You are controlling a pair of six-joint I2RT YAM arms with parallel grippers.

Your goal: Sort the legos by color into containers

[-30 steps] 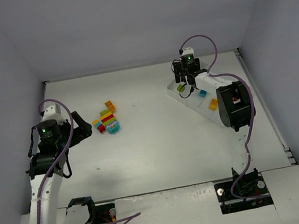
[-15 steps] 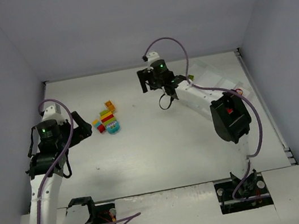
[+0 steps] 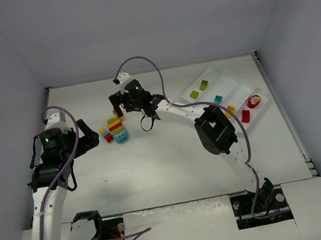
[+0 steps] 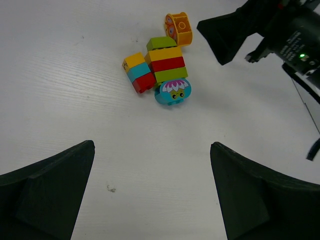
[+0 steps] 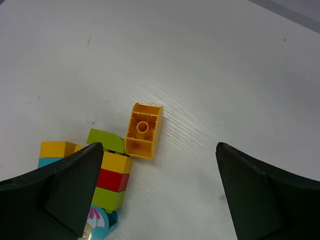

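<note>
White counter (image 3: 172, 155) carries the legos (image 3: 114, 129) left of centre, well apart from the containers (image 3: 231, 83) at upper right; the right tool (image 5: 159, 150), spread wide over an orange brick (image 5: 144, 131), may jostle the neighbouring stack (image 5: 115, 177) if it drops off-centre.

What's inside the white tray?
Two green bricks, a blue one, an orange one and two red ones. The right arm hides part of the tray.

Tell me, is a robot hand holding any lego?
No. The left gripper and right gripper are both open and empty; the orange brick lies below the right one.
</note>
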